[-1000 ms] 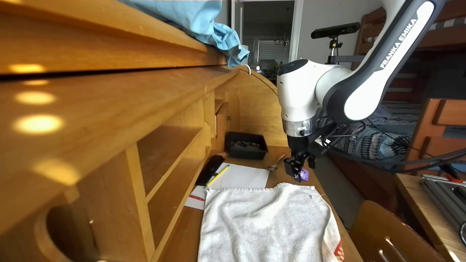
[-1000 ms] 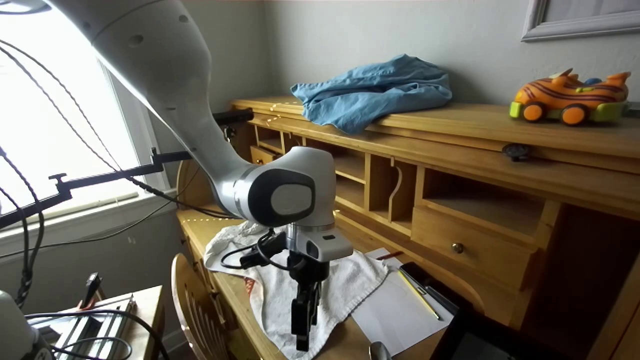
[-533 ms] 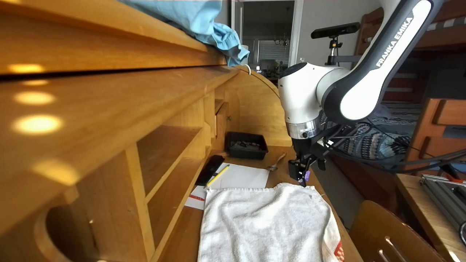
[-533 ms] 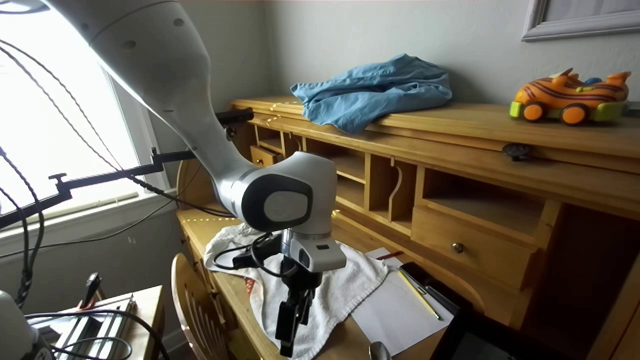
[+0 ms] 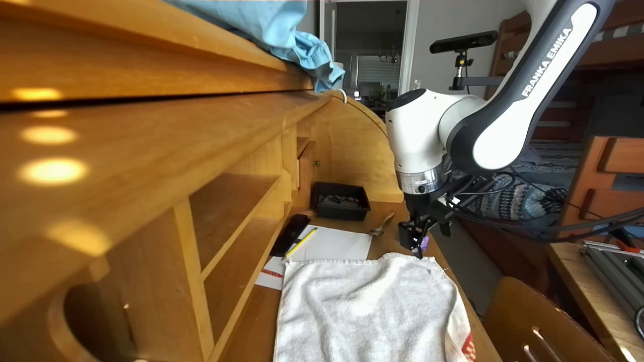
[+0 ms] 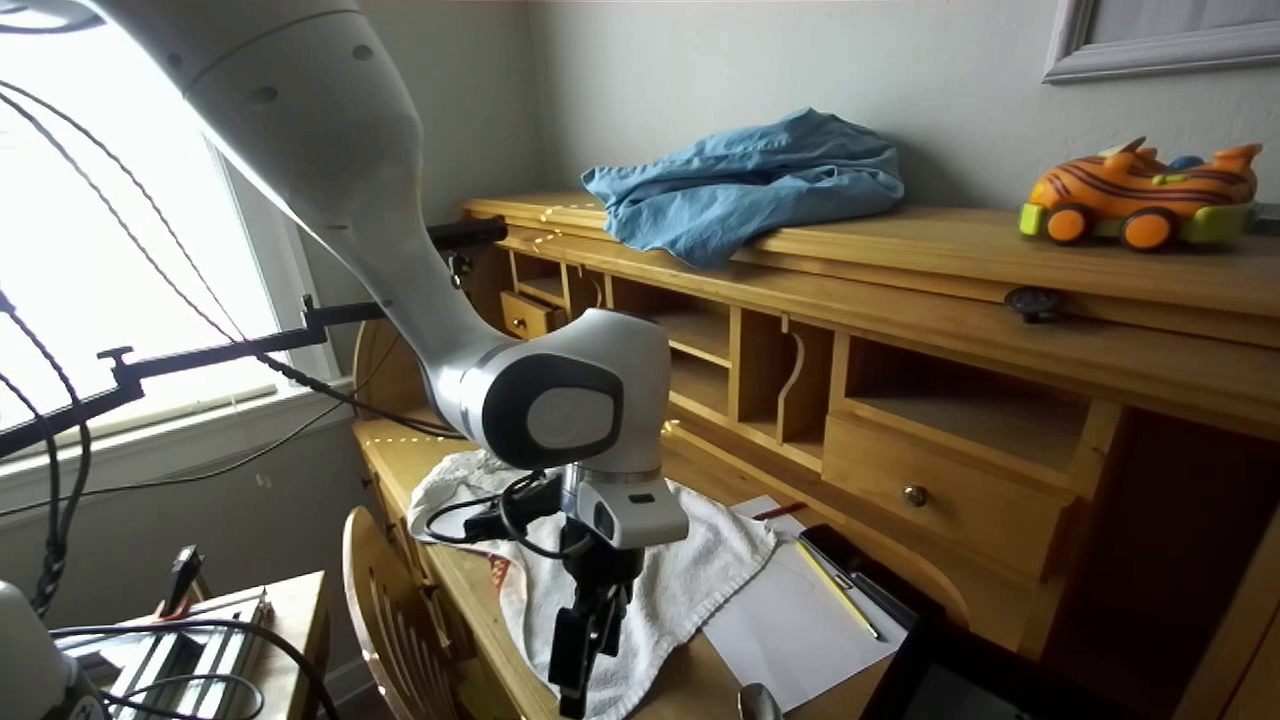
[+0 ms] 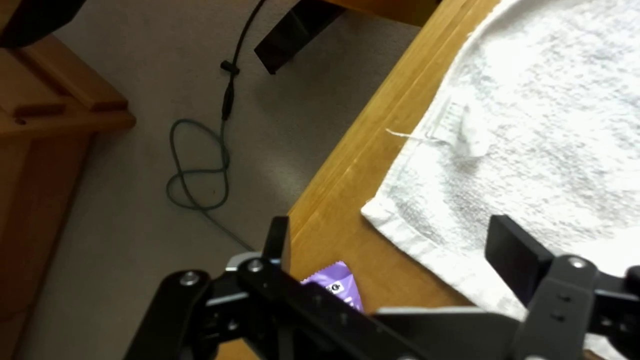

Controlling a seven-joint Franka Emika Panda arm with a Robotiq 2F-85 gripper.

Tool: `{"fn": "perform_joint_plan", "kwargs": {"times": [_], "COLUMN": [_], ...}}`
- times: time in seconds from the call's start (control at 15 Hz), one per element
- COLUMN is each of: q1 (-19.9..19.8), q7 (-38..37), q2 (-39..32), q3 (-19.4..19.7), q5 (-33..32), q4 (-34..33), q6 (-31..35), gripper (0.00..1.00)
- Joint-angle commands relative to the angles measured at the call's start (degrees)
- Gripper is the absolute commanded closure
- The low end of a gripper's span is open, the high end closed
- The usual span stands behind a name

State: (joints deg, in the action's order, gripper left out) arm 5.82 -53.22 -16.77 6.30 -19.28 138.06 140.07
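My gripper (image 7: 392, 242) stands open above the desk near its front edge, with nothing between its fingers. In the wrist view a purple wrapped packet (image 7: 342, 280) lies on the wood, partly hidden behind the left finger's linkage. A sliver of that packet (image 5: 425, 244) shows behind the gripper (image 5: 415, 241) in an exterior view. The white towel (image 7: 540, 125) spreads beside it, its corner below the gap between the fingers; the right finger hangs over the cloth. The fingertips hang clear of the towel. In an exterior view the gripper (image 6: 585, 655) tilts down in front of the towel.
Paper (image 5: 342, 246) with a yellow pencil (image 5: 302, 243) and a black case (image 5: 291, 234) lies beyond the towel. A spoon (image 5: 382, 224) and a black tray (image 5: 342, 213) stand farther along the desk. A chair (image 5: 538, 317) stands at the front edge; cubbies line the back.
The gripper has shifted slightly toward the desk's front edge and tilted, and its fingers look farther apart. It covers more of the packet in an exterior view. In the last half second it barely moves.
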Motion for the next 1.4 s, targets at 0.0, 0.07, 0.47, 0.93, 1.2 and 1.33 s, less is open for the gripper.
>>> {"fn": "perform_joint_plan", "kwargs": {"times": [0.0, 0.07, 0.47, 0.93, 1.2, 1.33], "q1": [1.13, 1.07, 3.21, 4.79, 5.03, 4.94], "q7": [-2.21, -1.68, -3.12, -3.97, -3.75, -3.53], "q2": [-2.2, -2.7, -4.77, -5.82, -6.43, -6.28], "q3": [1.29, 1.31, 4.11, 5.84, 6.2, 6.31], "q5": [-2.74, -2.27, -4.58, -4.92, -4.36, -4.21], "q4": [0.29, 0.29, 0.66, 0.5, 0.4, 0.54], "q6": [3.34, 3.81, 7.53, 9.38, 10.19, 10.42], "gripper": [0.0, 0.0, 0.26, 0.76, 1.0, 1.0]}}
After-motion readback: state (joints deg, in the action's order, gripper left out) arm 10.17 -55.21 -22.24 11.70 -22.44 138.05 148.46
